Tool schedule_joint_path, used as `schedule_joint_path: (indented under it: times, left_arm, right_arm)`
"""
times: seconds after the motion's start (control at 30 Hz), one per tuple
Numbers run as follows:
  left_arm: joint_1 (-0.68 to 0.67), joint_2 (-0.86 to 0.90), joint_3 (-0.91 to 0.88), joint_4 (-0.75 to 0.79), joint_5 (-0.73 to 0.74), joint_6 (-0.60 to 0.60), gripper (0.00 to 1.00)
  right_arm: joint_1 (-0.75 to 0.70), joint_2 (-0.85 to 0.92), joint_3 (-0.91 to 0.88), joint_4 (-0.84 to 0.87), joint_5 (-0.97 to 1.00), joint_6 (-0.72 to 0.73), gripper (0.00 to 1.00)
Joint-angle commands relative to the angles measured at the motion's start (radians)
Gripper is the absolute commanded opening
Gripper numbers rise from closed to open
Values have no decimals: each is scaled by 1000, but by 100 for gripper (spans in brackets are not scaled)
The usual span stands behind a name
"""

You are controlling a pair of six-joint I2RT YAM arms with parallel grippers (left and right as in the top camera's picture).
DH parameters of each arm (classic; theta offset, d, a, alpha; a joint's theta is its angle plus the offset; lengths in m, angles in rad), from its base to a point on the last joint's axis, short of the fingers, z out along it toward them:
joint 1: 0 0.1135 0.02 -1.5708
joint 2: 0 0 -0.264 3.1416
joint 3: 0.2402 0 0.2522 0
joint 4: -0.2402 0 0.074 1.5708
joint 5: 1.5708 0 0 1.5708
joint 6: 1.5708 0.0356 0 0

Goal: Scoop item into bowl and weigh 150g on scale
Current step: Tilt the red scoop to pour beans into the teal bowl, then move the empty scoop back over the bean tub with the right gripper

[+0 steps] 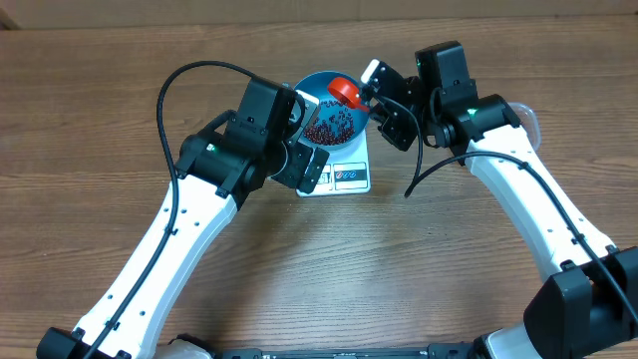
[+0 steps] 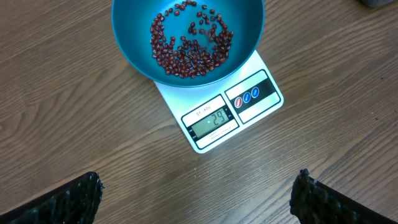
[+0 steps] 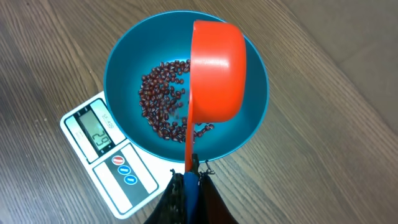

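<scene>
Right pincer [image 3: 189, 179] grips scoop [image 3: 217, 68] above beans [image 3: 158, 102]

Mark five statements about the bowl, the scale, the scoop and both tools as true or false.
1. The round deep blue bowl stands on the small flat white rectangular scale. True.
2. The bowl is empty. False: small dark red-brown beans lie in it.
3. The right tool is shut on the handle of the orange-red plastic scoop. True.
4. The scoop rests on the scale beside the bowl. False: it is held tipped above the bowl.
5. The left tool grips the bowl's rim. False: it is open, holds nothing and is apart from the bowl.
</scene>
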Motion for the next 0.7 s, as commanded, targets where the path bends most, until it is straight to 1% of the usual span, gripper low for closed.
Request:
schedule_joint_path:
  times: [0.0,0.1,0.33,0.4,0.47,0.57,0.67]
  left_arm:
    - [5,-3,16,2,11,19,100]
    - [4,-3,16,2,11,19,100]
    - [4,-3,16,2,11,19,100]
    - [4,-3,16,2,11,19,100]
    - [5,-3,16,2,11,19,100]
    - [4,-3,16,2,11,19,100]
    - [4,-3,16,2,11,19,100]
  right_arm:
    - [5,-23,34,5,-8,-35,4]
    - [5,-23,34,5,-8,-21,3]
    - [-14,-31,34,17,-7,169,4]
    - [-29,-43,35,16,8,244,3]
    - [-51,-57,35,16,73,344,4]
    - [-88,-74,35,-9,233,472,4]
    - [-124,-83,35,-72,383,517,4]
